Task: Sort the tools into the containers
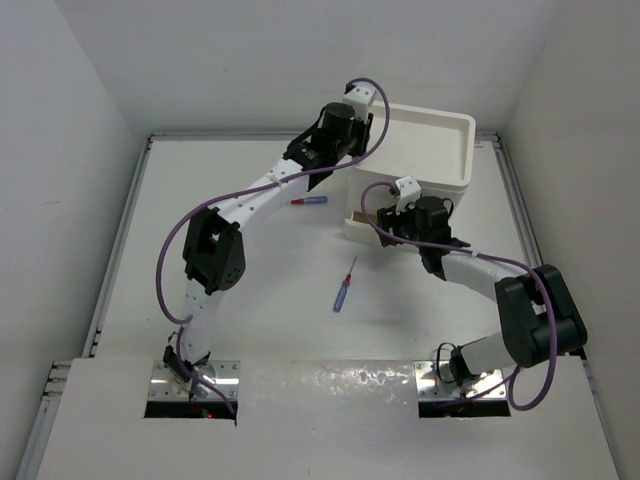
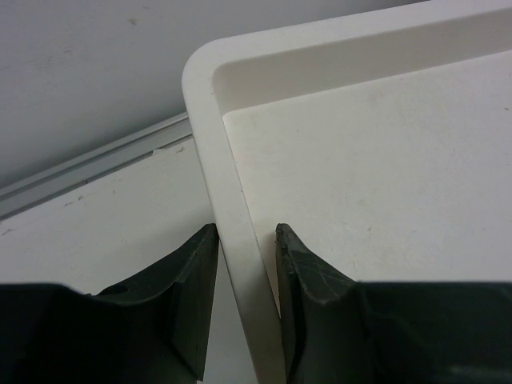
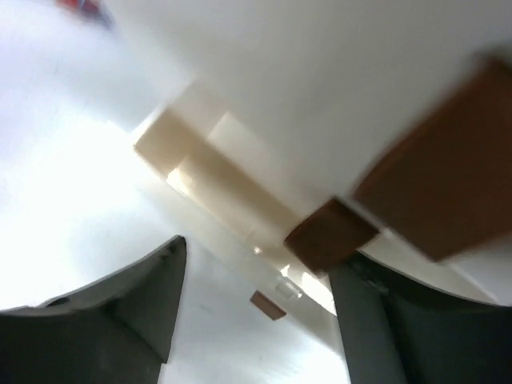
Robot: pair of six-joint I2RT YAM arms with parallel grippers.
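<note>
The white drawer stack [image 1: 440, 150] stands at the back right, and its rimmed tray top [image 2: 360, 176] is bare. My left gripper [image 1: 352, 112] straddles the tray's left rim [image 2: 240, 240], with the fingers pinched on it. My right gripper [image 1: 375, 222] is open at the drawer fronts. In the blurred right wrist view, a brown tab handle [image 3: 328, 234] sits just by its right finger [image 3: 360, 320]. Two thin blue-and-red screwdrivers lie on the table, one [image 1: 310, 201] left of the drawers and one [image 1: 344, 288] in the middle. The green screwdrivers and the yellow tool are out of view.
White walls enclose the table on three sides, with a metal rail [image 2: 96, 164] along the back edge. A second brown tab [image 3: 444, 180] shows above the first. Purple cables loop round both arms.
</note>
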